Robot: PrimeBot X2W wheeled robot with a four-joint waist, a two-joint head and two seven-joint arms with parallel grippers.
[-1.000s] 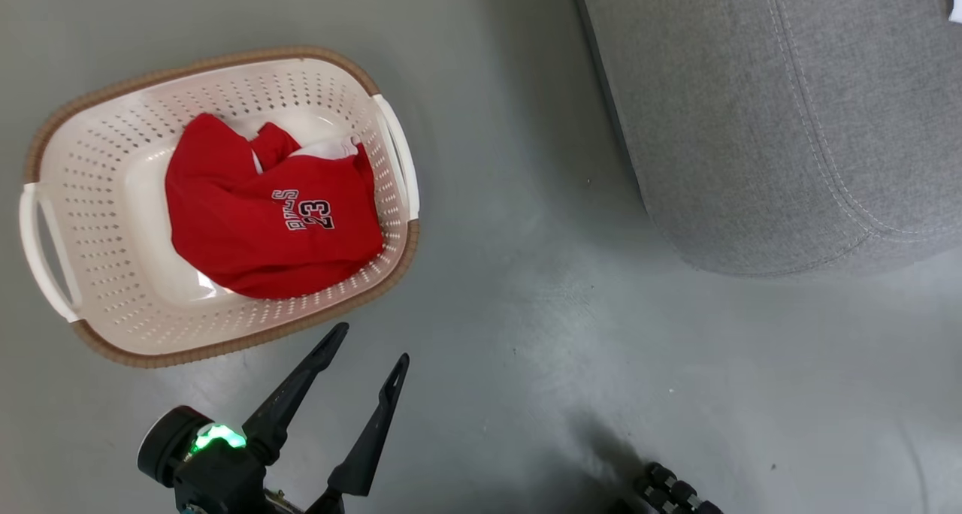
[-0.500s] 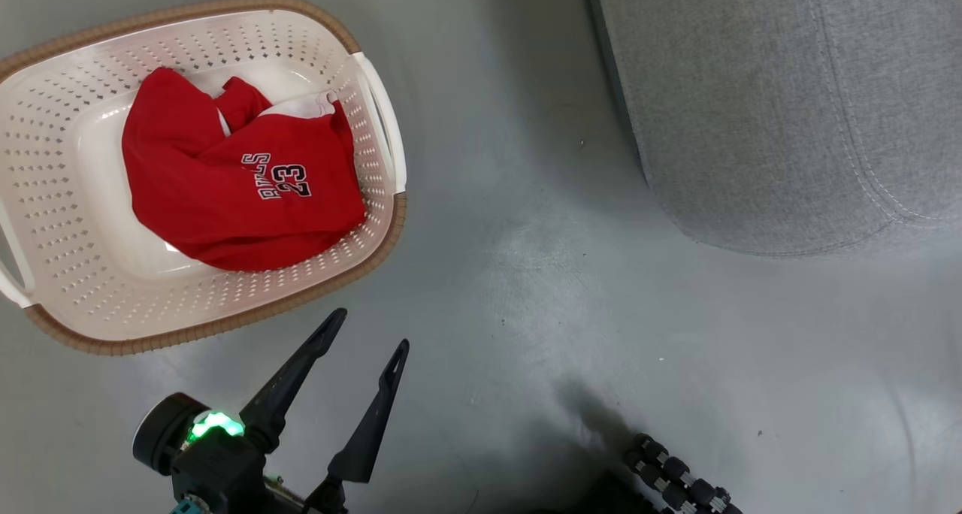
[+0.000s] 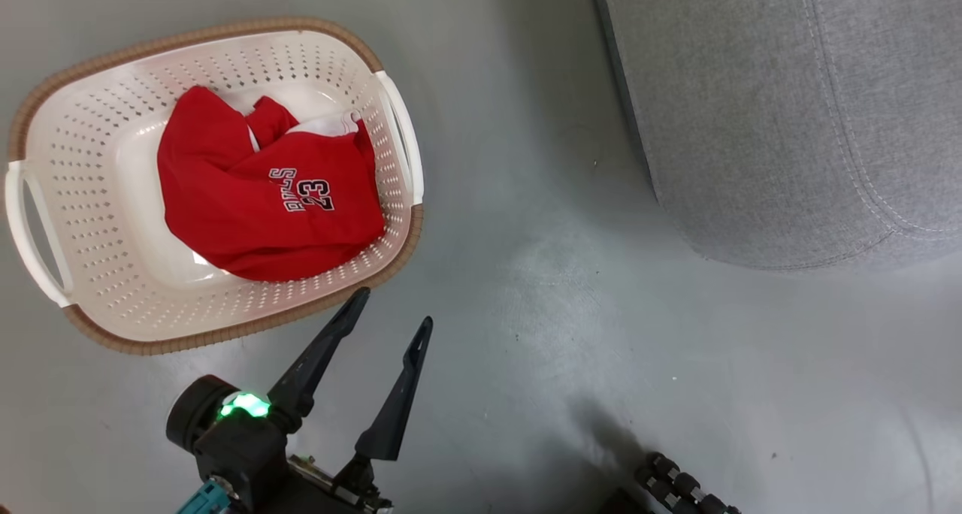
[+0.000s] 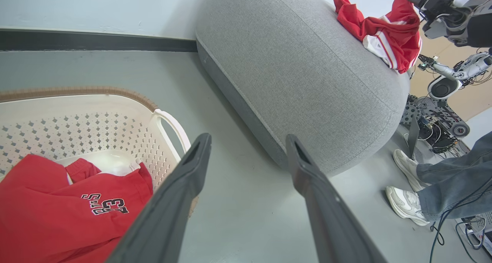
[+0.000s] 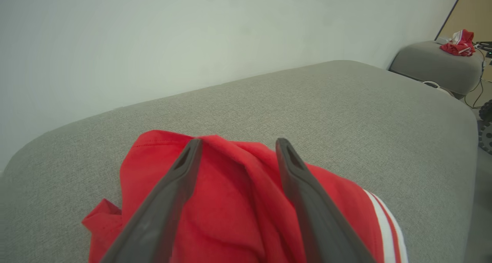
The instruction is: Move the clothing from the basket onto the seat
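My left gripper (image 3: 396, 306) is spread and empty, just short of the basket (image 3: 90, 221) rim, with the jersey (image 3: 263, 213) lying inside, ahead and to the left of it. My right gripper (image 5: 238, 141) is spread too, over a red garment (image 5: 230, 209) that lies on the seat (image 5: 326, 101) beneath it.

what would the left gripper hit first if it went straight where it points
Most likely the side of the grey seat: the open left gripper points nearly level. Depth is unclear.
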